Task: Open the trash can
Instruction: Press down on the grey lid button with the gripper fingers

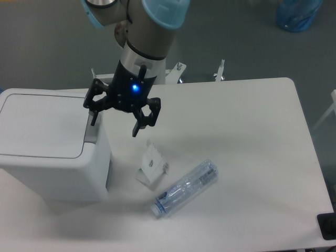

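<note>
The trash can (47,152) is a large white boxy bin at the left of the table, its flat lid (42,125) shut. A grey push tab (91,133) sits at the lid's right rim edge. My gripper (115,125) hangs open just right of the bin's top. One finger (95,116) is right over the grey tab, the other is over the table. Whether the finger over the tab touches it I cannot tell.
A clear plastic bottle (185,188) lies on its side on the white table (247,136), right of the bin. A small white folded card (151,165) stands between bin and bottle. A blue object (297,13) is on the floor at top right.
</note>
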You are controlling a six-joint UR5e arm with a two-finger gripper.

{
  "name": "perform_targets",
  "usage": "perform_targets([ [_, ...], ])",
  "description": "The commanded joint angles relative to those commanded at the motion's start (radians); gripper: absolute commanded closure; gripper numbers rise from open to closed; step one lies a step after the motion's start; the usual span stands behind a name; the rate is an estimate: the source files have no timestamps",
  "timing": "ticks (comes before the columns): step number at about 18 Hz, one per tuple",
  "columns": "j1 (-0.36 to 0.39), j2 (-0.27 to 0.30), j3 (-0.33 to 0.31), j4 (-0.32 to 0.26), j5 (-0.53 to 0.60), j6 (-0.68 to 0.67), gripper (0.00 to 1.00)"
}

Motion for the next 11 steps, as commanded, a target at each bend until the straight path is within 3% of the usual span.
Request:
perform_targets([
  [11, -0.009, -0.003, -0.009, 0.009, 0.032, 0.000, 0.00],
])
